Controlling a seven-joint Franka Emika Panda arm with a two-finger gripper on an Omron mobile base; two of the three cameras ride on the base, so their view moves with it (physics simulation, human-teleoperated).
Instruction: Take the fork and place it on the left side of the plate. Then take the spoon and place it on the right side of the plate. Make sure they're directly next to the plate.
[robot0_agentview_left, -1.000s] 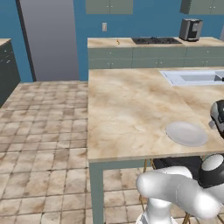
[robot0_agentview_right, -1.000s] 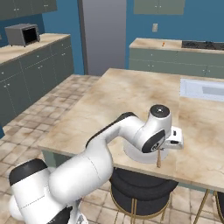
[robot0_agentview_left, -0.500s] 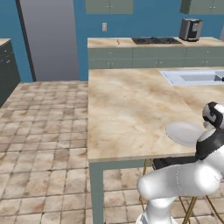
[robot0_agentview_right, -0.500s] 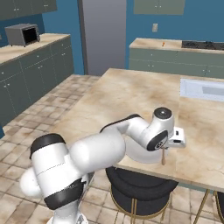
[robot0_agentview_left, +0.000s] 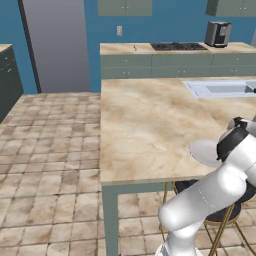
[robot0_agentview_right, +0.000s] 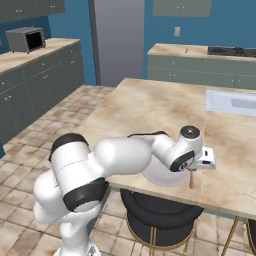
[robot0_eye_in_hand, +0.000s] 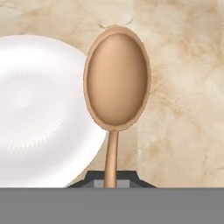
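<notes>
Now fingers (robot0_eye_in_hand: 112, 179) clamped on spoon (robot0_eye_in_hand: 116, 83) handle, bowl pointing away, hanging just right of plate (robot0_eye_in_hand: 39, 109) rim, over the counter (robot0_eye_in_hand: 183, 87) near its front edge.

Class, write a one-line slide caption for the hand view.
Closed hand holds the brown wooden spoon by its thin handle, bowl beside the round white plate on the beige marble counter.
</notes>
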